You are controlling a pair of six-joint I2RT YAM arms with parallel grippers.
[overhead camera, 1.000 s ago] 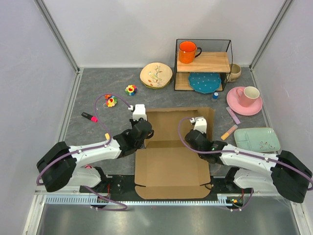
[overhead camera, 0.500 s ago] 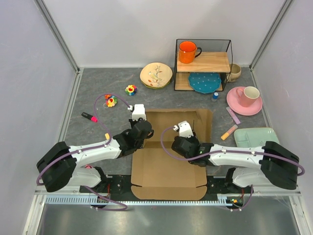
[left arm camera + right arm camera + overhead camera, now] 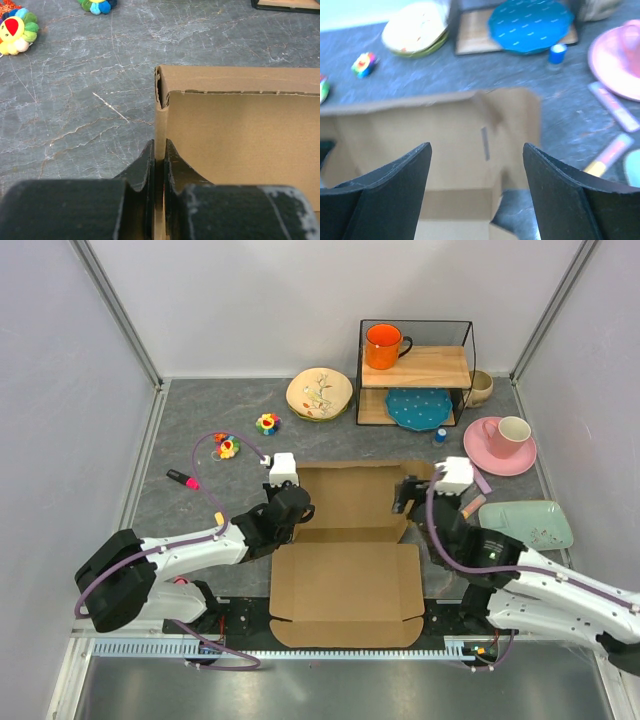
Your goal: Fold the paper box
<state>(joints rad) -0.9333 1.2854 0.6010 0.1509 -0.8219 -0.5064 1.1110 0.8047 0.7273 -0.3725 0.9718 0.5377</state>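
Your left gripper (image 3: 159,154) pinches the light, bendy brown cardboard box (image 3: 345,585) by its left wall; right gripper (image 3: 476,147) gapes empty. Take flap edges.

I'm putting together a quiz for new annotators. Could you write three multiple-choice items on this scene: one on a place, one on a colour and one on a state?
1. The orange mug stands:
A) on the shelf's lower board
B) on the shelf's top board
C) off the shelf

2. The plate on the shelf's lower board is:
A) blue
B) pink
C) white

3. The left gripper is:
A) wide open
B) shut on nothing
C) shut on the paper box's side wall

Answers:
1 B: the mug sits on the upper wooden board.
2 A: the plate there is plainly blue.
3 C: in the left wrist view its jaws pinch the upright cardboard edge.
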